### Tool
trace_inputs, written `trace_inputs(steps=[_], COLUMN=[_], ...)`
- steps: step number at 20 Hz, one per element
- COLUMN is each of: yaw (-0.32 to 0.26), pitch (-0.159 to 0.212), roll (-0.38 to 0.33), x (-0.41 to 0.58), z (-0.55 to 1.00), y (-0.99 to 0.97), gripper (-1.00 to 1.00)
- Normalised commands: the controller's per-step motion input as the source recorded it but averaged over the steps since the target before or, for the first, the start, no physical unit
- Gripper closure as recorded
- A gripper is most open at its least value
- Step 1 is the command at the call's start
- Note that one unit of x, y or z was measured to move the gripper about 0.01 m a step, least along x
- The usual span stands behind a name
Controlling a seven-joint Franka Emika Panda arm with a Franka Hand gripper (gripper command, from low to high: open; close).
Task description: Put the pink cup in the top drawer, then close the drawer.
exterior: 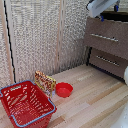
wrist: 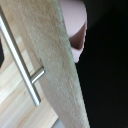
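Now I hover over the open top drawer [wrist: 55, 65]; the pink cup [wrist: 75, 25] sits below my pincer, whose grip is open. Next: shut the drawer gently.

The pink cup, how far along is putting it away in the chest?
Done: the pink cup is off the floor, up at the top drawer. In hand: the tool hangs over that drawer; its grip is open. Left: shutting the drawer.
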Motion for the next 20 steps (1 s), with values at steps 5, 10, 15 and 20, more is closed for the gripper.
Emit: trace_inputs(steps=[5,10,15,20], yaw=[0.133,0.047,0.009,0.044], pitch=[0.052,0.050,0.076,0.059], roll=[-0.375,-0.375,-0.375,-0.375], x=[-0.018,-0.003,-0.011,0.000], z=[-0.21,-0.16,-0.08,-0.17], y=[0.04,0.28,0.42,0.27], gripper=[-1.00,-1.00,-1.00,-1.00])
